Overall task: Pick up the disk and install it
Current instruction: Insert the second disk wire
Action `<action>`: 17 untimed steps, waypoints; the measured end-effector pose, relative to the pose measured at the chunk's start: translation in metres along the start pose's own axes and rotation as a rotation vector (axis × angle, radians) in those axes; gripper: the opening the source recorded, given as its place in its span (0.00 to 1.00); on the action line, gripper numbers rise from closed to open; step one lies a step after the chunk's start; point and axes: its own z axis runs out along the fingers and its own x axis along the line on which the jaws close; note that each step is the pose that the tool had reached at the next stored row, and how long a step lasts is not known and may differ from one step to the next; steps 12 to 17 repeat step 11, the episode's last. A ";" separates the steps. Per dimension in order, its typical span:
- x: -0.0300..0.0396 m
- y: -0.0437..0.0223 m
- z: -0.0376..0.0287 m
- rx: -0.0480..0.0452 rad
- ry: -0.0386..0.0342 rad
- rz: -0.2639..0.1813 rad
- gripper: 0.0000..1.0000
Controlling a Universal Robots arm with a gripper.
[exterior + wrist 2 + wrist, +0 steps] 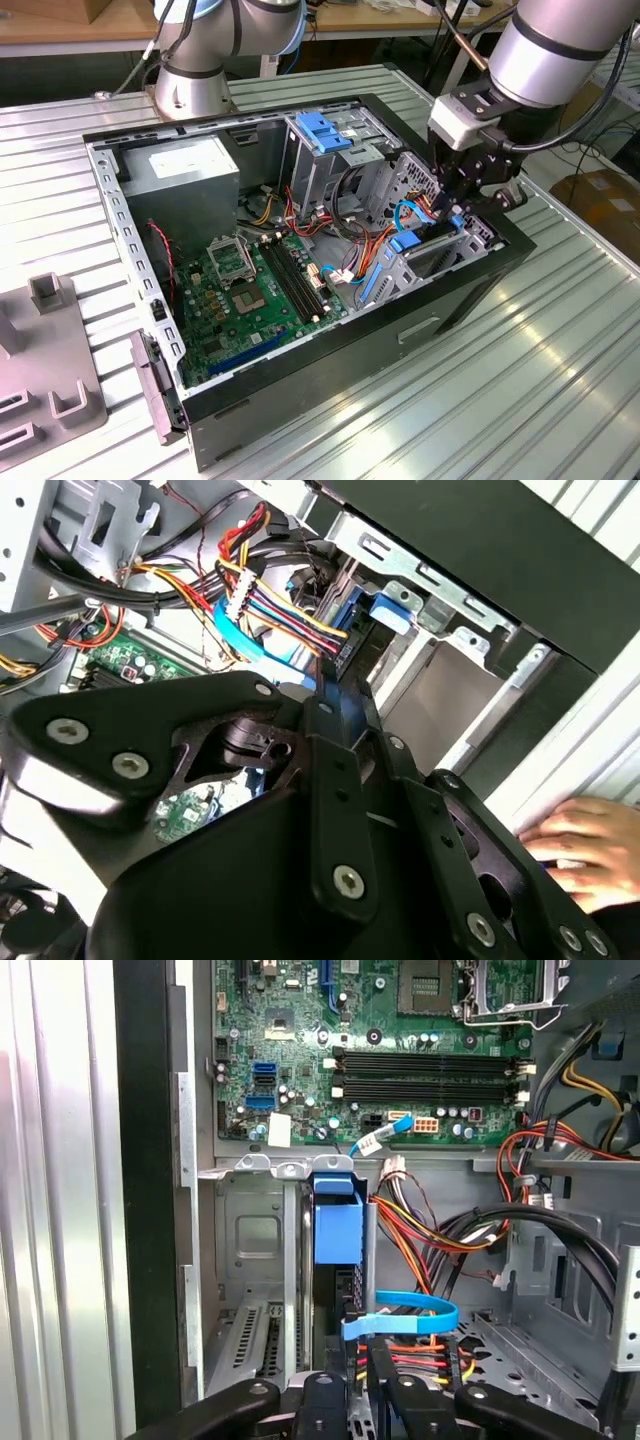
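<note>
The install step is in hand; the disk (335,1228) stands on edge in the drive bay (250,1260) at the front of the computer case (300,385), its blue bracket end showing; the gripper (462,197) hangs directly over it; I cannot tell whether the jaws grip it or are released. Judging from this, seating calls for a straight push along the bay rails, clear of the cables (430,1245) beside it.
</note>
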 end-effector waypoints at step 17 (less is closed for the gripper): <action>-0.0004 0.0000 -0.0001 0.0000 0.0002 0.000 0.10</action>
